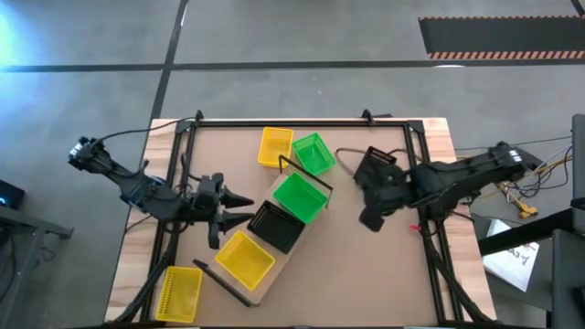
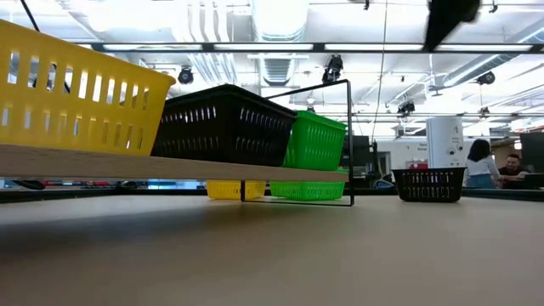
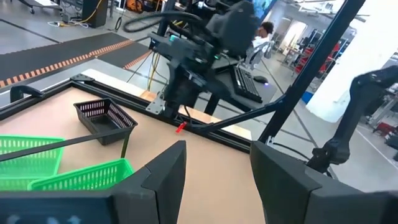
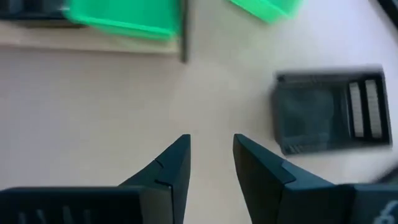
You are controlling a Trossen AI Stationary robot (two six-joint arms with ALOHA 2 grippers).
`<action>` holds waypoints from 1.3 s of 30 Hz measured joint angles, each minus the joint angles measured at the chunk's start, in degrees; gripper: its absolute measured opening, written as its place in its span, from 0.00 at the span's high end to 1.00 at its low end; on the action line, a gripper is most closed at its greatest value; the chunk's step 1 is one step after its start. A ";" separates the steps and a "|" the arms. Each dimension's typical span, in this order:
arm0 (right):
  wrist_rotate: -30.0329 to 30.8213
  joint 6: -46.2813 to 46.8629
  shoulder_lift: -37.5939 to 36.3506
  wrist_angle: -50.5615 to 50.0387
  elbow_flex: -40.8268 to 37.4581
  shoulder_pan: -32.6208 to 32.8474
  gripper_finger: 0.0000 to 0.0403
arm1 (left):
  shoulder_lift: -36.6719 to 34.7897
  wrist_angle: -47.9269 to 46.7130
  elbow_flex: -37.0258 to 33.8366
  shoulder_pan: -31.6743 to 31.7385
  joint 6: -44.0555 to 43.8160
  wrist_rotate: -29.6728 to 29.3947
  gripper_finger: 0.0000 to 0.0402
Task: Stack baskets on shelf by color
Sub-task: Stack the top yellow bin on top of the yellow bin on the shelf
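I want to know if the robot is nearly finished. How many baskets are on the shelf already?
Three sit on the shelf: a yellow basket, a black basket and a green basket. Nothing is in hand: the left gripper and the right gripper are open and empty. Four baskets remain on the table: two yellow, one green, one black.

Shelf (image 1: 274, 260): long pale wood board with thin black end frames, lying diagonally mid-table. On it in a row: yellow basket (image 1: 244, 257) at the near end, black basket (image 1: 275, 226) in the middle, green basket (image 1: 300, 196) at the far end, touching or nearly so. Off the shelf on the tabletop: second yellow basket (image 1: 275, 147) and tilted second green basket (image 1: 313, 153) side by side beyond the far end; third yellow basket (image 1: 180, 293) at the near left corner; small black basket (image 1: 372, 164) alone, right of the shelf.
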 joint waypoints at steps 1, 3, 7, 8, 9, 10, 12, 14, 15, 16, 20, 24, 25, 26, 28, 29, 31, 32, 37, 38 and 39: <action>-0.01 2.09 -1.72 0.08 -2.22 -0.40 0.71 | 0.35 0.00 0.00 0.02 -0.02 0.00 0.59; 0.04 5.58 -4.60 0.12 -6.14 -1.17 0.70 | 1.10 -0.01 0.00 0.00 -0.15 0.00 0.59; 0.09 10.76 -8.11 2.10 -11.97 -1.87 0.68 | 2.16 -5.97 1.31 0.20 -4.74 0.30 0.59; 0.08 11.10 -8.68 2.96 -13.11 -1.88 0.67 | 2.31 -9.72 2.38 0.64 -7.78 0.37 0.59; 0.09 11.28 -9.09 4.20 -14.21 -1.90 0.66 | 2.58 -13.94 3.61 1.27 -10.81 0.40 0.59; 0.09 11.29 -9.33 5.58 -15.30 -1.90 0.66 | 2.99 -18.32 4.98 2.08 -13.69 0.37 0.59; 0.07 10.66 -9.58 8.10 -17.23 -1.90 0.65 | 3.83 -27.18 7.59 4.21 -18.56 1.32 0.59; 0.08 9.38 -9.50 11.09 -18.92 -1.90 0.64 | 5.07 -34.67 9.65 8.25 -20.83 5.40 0.59; 0.07 8.89 -9.40 12.43 -19.65 -1.90 0.64 | 5.77 -37.37 10.29 11.04 -20.65 8.60 0.59; 0.07 8.35 -9.27 13.86 -20.47 -1.90 0.64 | 6.55 -39.64 10.42 14.28 -19.03 12.49 0.59; 0.06 7.56 -8.53 18.67 -22.47 -1.65 0.66 | 11.19 -40.63 9.01 28.23 -0.22 29.71 0.59; -0.48 8.44 -8.58 20.96 -23.07 -0.04 0.68 | 17.58 -38.61 8.73 38.32 20.37 34.51 0.59; -0.50 9.38 -8.64 20.93 -23.01 0.69 0.68 | 19.23 -38.11 8.74 40.29 24.70 34.49 0.59; -0.49 9.93 -8.81 20.74 -22.77 1.52 0.69 | 20.84 -37.40 8.74 42.11 28.57 34.48 0.59; -0.43 11.16 -8.96 20.83 -21.94 3.46 0.70 | 23.86 -35.14 8.74 45.21 34.45 34.45 0.59; -0.40 11.81 -9.02 20.96 -21.51 4.48 0.70 | 25.35 -34.66 8.74 46.55 36.52 34.50 0.59; -0.22 13.04 -9.03 20.79 -20.65 6.56 0.71 | 28.49 -34.32 8.74 48.93 39.03 34.56 0.59; 0.00 13.92 -8.98 20.80 -20.18 7.66 0.72 | 29.99 -34.20 8.74 49.94 40.03 34.58 0.59; 3.63 18.44 -8.92 20.78 -18.49 12.27 0.74 | 35.69 -32.93 8.74 53.46 41.96 32.79 0.59; 4.77 19.23 -8.92 20.82 -18.27 13.06 0.75 | 36.58 -32.10 8.69 53.92 41.98 32.09 0.59; 5.75 20.29 -8.92 20.82 -18.05 13.74 0.75 | 37.17 -31.25 8.61 54.28 41.99 31.45 0.59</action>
